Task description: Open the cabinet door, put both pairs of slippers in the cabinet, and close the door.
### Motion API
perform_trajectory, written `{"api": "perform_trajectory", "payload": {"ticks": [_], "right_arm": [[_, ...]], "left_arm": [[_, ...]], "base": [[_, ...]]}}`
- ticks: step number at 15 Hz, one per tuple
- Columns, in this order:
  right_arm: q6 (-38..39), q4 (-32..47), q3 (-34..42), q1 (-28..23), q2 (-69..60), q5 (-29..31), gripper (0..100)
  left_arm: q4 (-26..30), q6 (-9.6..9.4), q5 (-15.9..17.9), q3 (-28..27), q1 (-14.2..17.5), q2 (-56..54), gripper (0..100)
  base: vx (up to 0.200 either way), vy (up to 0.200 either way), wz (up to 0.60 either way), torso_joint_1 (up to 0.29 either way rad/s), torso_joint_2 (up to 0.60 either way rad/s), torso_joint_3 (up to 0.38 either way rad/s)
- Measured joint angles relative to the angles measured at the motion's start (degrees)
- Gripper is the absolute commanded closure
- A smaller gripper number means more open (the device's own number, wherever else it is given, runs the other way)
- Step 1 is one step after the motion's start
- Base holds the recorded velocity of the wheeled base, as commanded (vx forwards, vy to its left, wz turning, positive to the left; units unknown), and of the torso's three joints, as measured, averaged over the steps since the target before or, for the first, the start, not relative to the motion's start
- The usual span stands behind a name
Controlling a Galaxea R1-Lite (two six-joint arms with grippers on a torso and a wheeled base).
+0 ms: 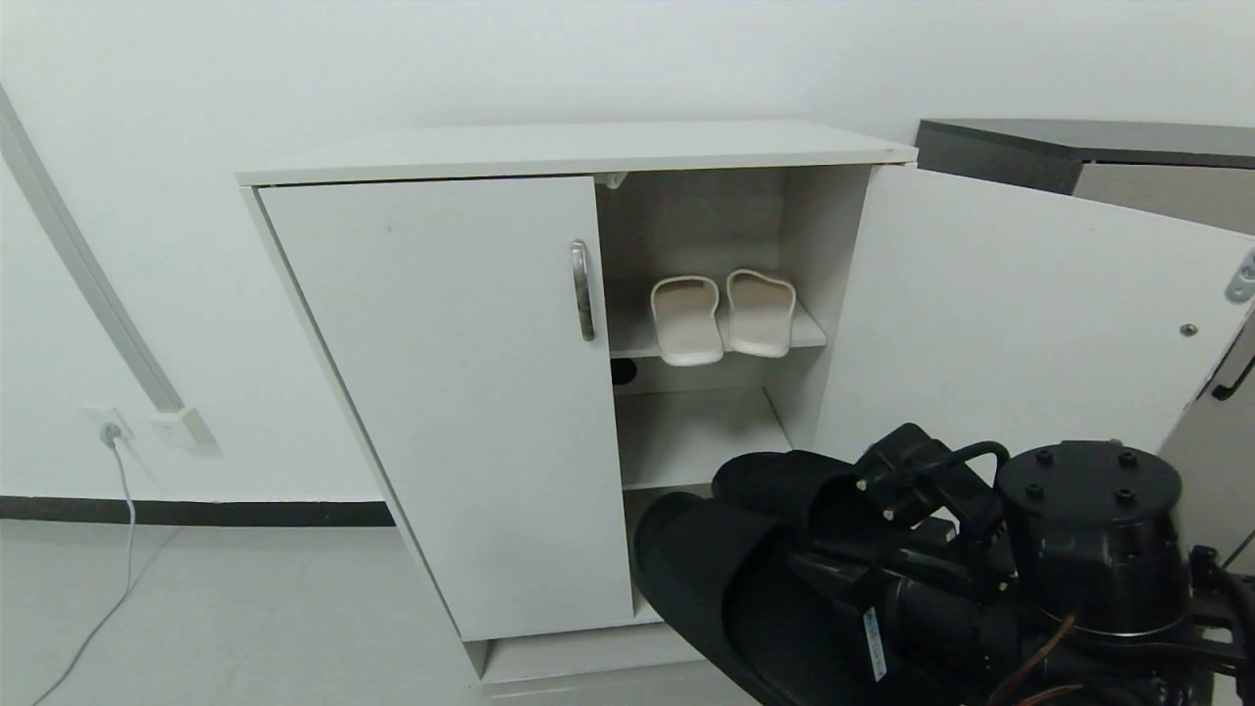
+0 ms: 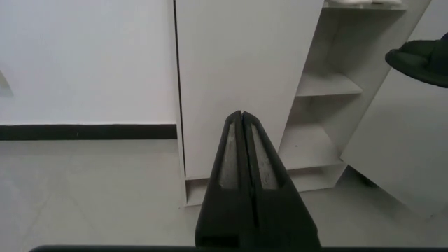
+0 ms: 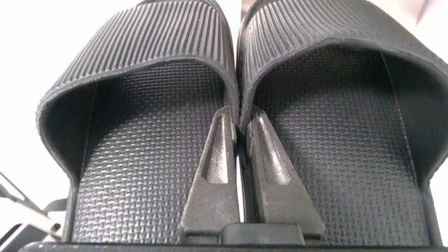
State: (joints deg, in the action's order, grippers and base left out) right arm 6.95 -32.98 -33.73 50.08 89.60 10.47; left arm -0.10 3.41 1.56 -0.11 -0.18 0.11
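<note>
Nearest to us, our right gripper (image 3: 238, 117) has its jaws clamped on the black slippers (image 1: 721, 564). One finger sits inside each shoe and the two touching inner walls are pinched between them. The pair is held side by side off the floor, toes pointing at the cabinet (image 1: 578, 147), just before the lower part of its open half. Our left gripper (image 2: 242, 119) hangs lower and to the left above the floor (image 2: 91, 196), its jaws pressed together on nothing. Beyond them, the right door (image 1: 1010, 314) stands swung wide open, while the left door (image 1: 441, 392) is shut, its metal handle (image 1: 582, 290) at the inner edge. Deeper inside, the white slippers (image 1: 686, 319) lie side by side on the upper shelf (image 1: 637, 343). The middle shelf (image 1: 696, 431) below them is bare.
</note>
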Motion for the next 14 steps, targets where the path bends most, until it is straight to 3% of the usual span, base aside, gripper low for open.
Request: {"api": "perform_trajectory", "payload": {"ticks": [4,7,10,14], "right_arm": [[0.18,-0.52,-0.24,-0.05,1.88,1.65,100],[5.41,-3.12,-2.65,-0.17,9.46,12.17,100],[12.40,-4.39,-9.90,-0.89,20.52,19.98,100],[14.56,-4.74,-20.85,-3.11,31.54,23.38,100]], "left_arm": [[0.00,0.00,0.00,0.00,0.00,0.00,100],[0.02,-0.05,0.00,0.00,0.00,0.00,100],[0.02,-0.11,0.00,0.04,0.00,0.00,100],[0.02,-0.09,0.00,0.04,0.00,0.00,100]], "base": [[0.000,0.000,0.00,-0.007,0.09,0.076],[0.000,0.000,0.00,0.002,0.03,-0.021],[0.000,0.000,0.00,-0.001,0.01,-0.168],[0.000,0.000,0.00,0.004,0.00,-0.199]]}}
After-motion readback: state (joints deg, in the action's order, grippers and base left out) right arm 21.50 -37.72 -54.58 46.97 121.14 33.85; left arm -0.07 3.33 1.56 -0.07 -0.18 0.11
